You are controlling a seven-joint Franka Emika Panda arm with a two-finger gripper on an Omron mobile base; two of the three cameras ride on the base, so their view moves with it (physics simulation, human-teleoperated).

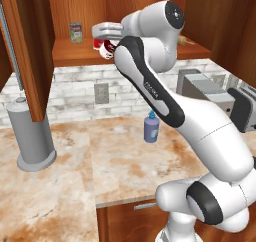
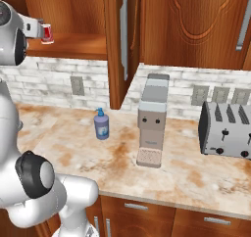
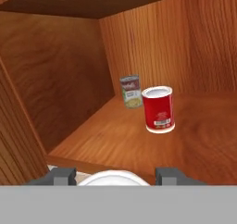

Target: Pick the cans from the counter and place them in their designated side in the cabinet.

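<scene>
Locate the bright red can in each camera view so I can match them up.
Left base view: bright red can on the cabinet shelf, partly behind the arm.
Right base view: upper left, on the same shelf.
Hand view: centre right, standing apart from the greenish-labelled can.
Shared landmark: the shelf.

Little can be read. The arm's (image 1: 165, 93) dark forearm band carries small pale lettering, too small to make out. The bright red can (image 3: 158, 109) bears a barcode patch; the greenish-labelled can (image 3: 131, 92) has a blurred, unreadable label.
</scene>
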